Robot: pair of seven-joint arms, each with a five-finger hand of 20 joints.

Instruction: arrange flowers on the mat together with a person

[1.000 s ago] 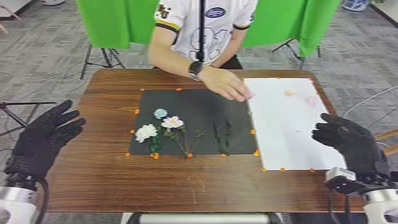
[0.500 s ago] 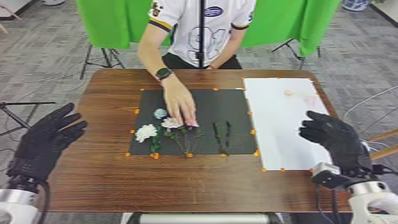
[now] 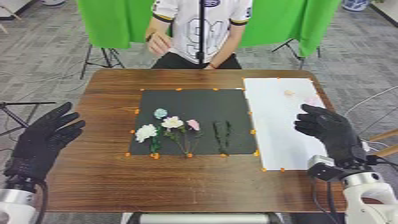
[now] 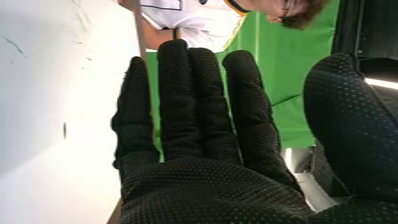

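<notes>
My left hand (image 3: 46,136) is open at the table's left edge. My right hand (image 3: 328,131), also open and holding nothing, is over the right edge of the white sheet; in the right wrist view the right hand (image 4: 209,185) has straight fingers. On the black mat (image 3: 195,102) lie a white flower (image 3: 146,132), a small pale blue flower (image 3: 160,113), a white-pink flower (image 3: 172,122) and a pink flower (image 3: 194,125) close beside it. Green stems (image 3: 222,137) without blooms lie to their right.
A white sheet (image 3: 280,120) lies right of the mat, with a faint pinkish thing (image 3: 289,93) near its far end. Orange pieces line the edges of mat and sheet. Across the brown table (image 3: 107,182), a person's raised hand is off the mat.
The person placed a pink flower beside the white-pink one, then drew the hand back from the mat. My right hand moved left, over the sheet's edge; my left hand stayed still.
</notes>
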